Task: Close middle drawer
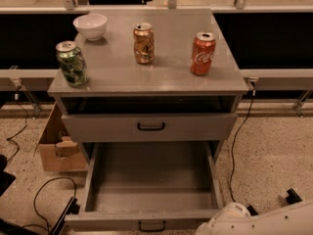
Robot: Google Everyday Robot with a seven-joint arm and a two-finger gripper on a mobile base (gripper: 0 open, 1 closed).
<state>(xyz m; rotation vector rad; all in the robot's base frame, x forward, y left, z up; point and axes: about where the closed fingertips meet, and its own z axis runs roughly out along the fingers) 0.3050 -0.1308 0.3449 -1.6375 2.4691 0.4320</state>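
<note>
The middle drawer [149,177] is pulled far out of the grey cabinet, and its long tray is empty. Its low front panel [117,221] with a small black loop handle [151,225] lies at the bottom edge of the view. Above it, the drawer with the taller front panel [149,127] stands almost closed. My white arm [254,219] reaches in from the bottom right, and its rounded end sits beside the right corner of the open drawer's front. The gripper itself is below the edge of the view.
On the cabinet top [166,77] stand a green can [71,63], a white bowl [90,26], a gold can [144,43] and a red cola can [202,53]. A cardboard box [57,146] sits on the floor to the left. Cables [44,195] run along the floor on both sides.
</note>
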